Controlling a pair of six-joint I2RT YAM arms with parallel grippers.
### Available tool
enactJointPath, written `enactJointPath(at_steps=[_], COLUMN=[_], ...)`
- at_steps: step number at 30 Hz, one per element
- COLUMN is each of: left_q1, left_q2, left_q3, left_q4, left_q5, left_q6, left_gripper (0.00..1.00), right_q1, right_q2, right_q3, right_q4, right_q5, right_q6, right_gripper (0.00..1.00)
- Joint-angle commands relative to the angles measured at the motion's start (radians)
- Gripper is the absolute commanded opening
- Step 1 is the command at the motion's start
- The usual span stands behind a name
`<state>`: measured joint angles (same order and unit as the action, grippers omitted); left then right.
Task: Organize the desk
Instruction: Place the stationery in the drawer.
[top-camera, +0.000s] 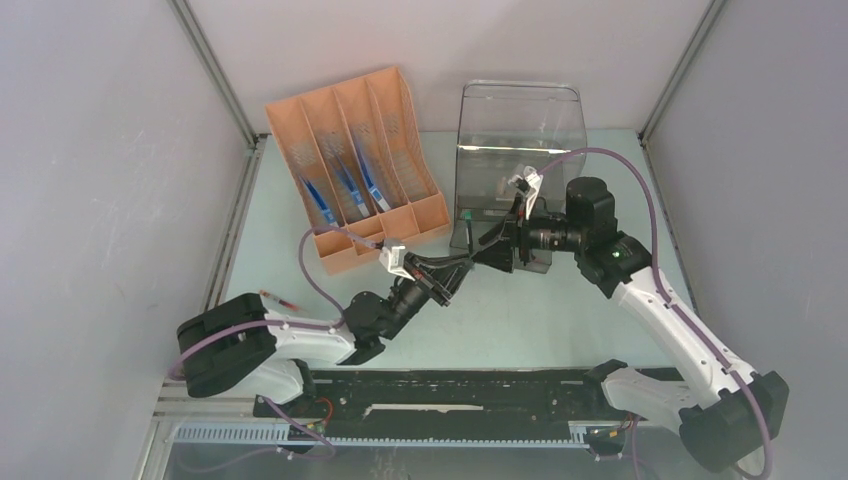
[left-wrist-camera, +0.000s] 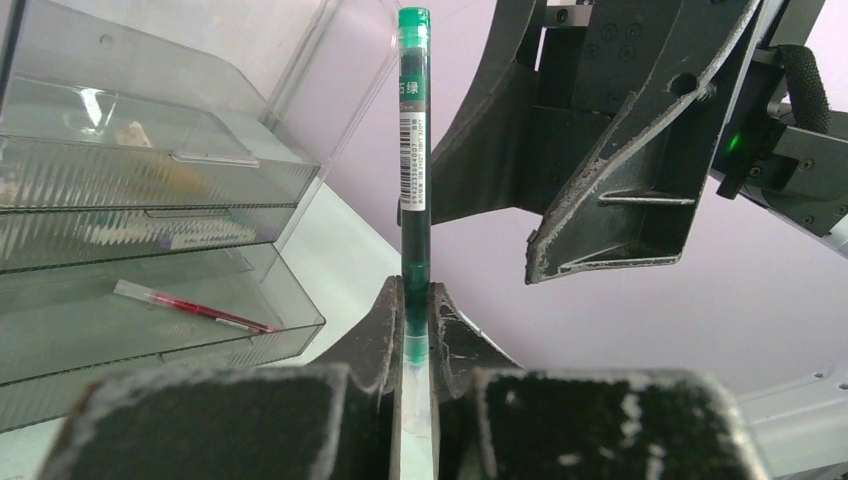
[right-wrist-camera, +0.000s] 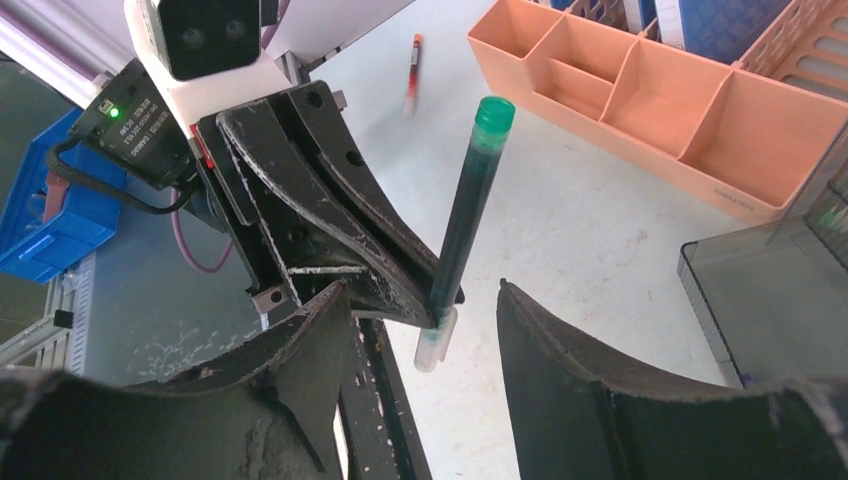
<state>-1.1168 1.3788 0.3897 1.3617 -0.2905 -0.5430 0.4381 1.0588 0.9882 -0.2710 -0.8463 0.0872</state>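
Gripping a slim green plastic pen near its clear end with the left pincer, clamped tight. Flanking that pen with the right pincer, spread wide, gaps both sides. Meeting mid-frame over the wide pale mint-green table, bare just below; reaching inward from both lower corners.

Free desk before organizer, drawer unit

Robot's left gripper clamped shut on a green pen, right gripper faced it, jaws apart either side of the pen.
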Motion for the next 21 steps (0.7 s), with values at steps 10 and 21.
enactJointPath(at_steps=[10, 21], left_q1=[-0.03, -0.034], left_q2=[0.047, 0.06], left_q3=[0.061, 0.063], left_q4=[0.056, 0.057], left_q5=[-0.001, 0.004], left_q6=[-0.017, -0.02], left_gripper=[0.0, 0.02], right_q1=[-0.006, -0.009], right_q2=[0.034, 0.055], right_q3=[-0.019, -0.02], right_q4=[0.085, 0.081], right_q5=[0.022, 0.012], right_q6=[0.085, 0.093], right_gripper=[0.59, 0.23])
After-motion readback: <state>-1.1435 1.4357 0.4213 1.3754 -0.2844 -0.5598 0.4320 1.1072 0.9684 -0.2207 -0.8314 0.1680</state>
